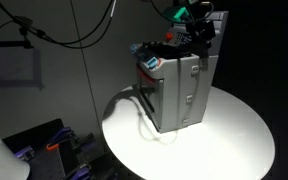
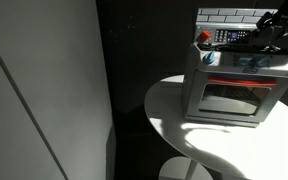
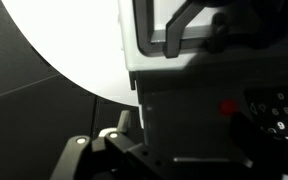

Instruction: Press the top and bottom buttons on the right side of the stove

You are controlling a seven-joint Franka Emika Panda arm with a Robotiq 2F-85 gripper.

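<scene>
Gripper (image 3: pixel 112 148): dark housing at the lower edge of the wrist view, close against the stove (image 3: pixel 184 110). Whether its fingers are spread or pressed together cannot be told. In an exterior view it hangs over the stove's top rear corner.
Stove: grey box, glazed door (image 2: pixel 234 98) on its front.
Red button (image 3: pixel 227 107): on the stove's dark panel.
Round white table (image 1: pixel 234 130): beneath the stove, bearing it.

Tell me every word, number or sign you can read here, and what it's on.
Only some digits here read clearly.
Stove, control panel: small white marks beside a red spot, with 7, 6, 5 and 2 among them in the wrist view.
The same panel in an exterior view: marks too small to read.
No other writing shows.
</scene>
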